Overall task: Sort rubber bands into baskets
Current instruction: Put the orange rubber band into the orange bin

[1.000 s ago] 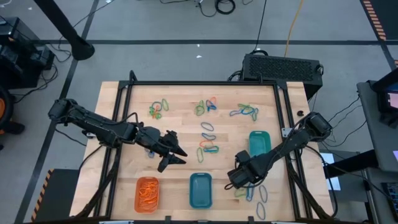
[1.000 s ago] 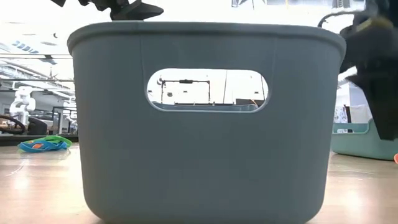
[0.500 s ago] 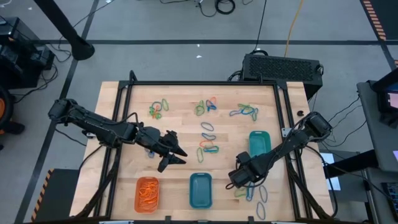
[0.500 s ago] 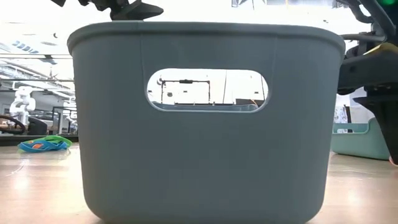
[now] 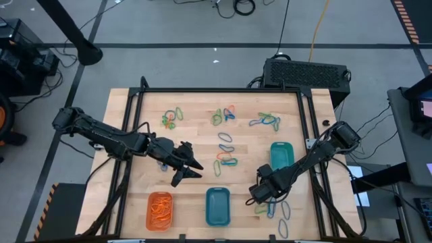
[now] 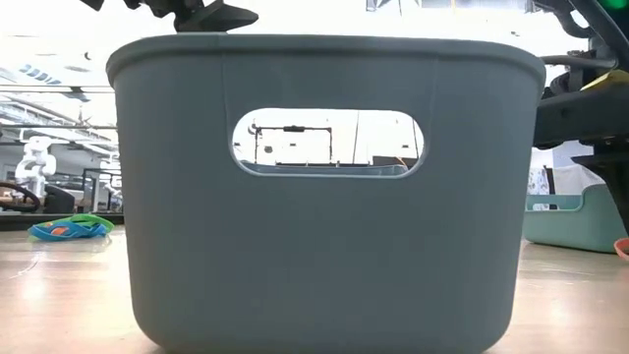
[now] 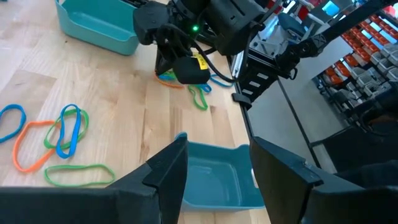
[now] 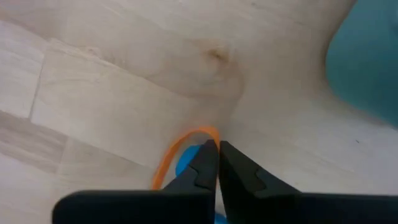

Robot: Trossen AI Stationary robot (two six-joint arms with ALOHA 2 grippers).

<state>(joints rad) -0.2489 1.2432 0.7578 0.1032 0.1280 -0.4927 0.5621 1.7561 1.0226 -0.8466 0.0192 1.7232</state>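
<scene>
Right gripper (image 8: 217, 144) low on wooden surface (image 5: 196, 115), lower right of high view, jaws clenched on thin orange rubber band (image 8: 180, 144); blue band (image 8: 186, 163) just beside. Orange basket (image 5: 160, 209) far at lower left; left gripper (image 5: 191, 170) nearer it, jaws released, hovering. Bands soft, floppy loops; baskets smooth plastic.

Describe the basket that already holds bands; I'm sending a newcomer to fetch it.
Start at the wooden table and go to its front edge. Of the two plastic baskets there, take the left one, the orange plastic basket; unlike the empty blue plastic basket beside it, it holds orange rubber bands.
</scene>
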